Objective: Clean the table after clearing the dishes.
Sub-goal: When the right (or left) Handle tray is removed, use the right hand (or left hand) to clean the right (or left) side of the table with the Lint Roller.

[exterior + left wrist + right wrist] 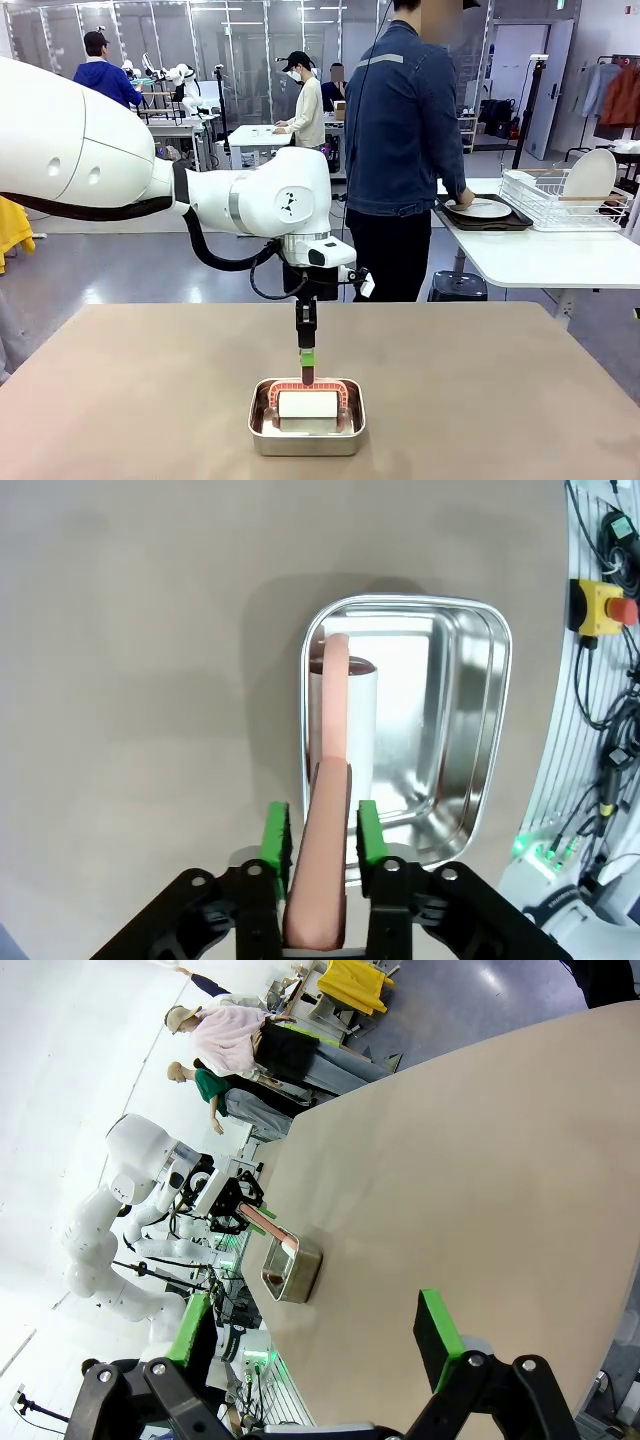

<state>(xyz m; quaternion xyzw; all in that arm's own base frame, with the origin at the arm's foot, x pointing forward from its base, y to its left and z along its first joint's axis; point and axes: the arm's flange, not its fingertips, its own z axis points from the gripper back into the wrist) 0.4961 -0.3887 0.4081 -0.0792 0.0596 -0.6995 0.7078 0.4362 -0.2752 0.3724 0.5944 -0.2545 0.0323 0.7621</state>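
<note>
Steel pan: set on the near middle of the worktop; a white roller with a salmon-pink handle rests inside it.
Left fingers: closing on the pink handle, as seen in the left wrist view, where the green pads flank it on both sides just above the pan's rim.
Right fingers: spread wide and holding nothing, raised above the worktop; from the right wrist view the pan is seen side-on, well apart.
Worktop: taupe-brown, matte, bare around the pan.
Dishes: one white plate on a dark tray, placed on the white side table beyond; a person's hand is laid at it.
Room: a wire rack is stood beside the tray; other people are seen at far tables.
</note>
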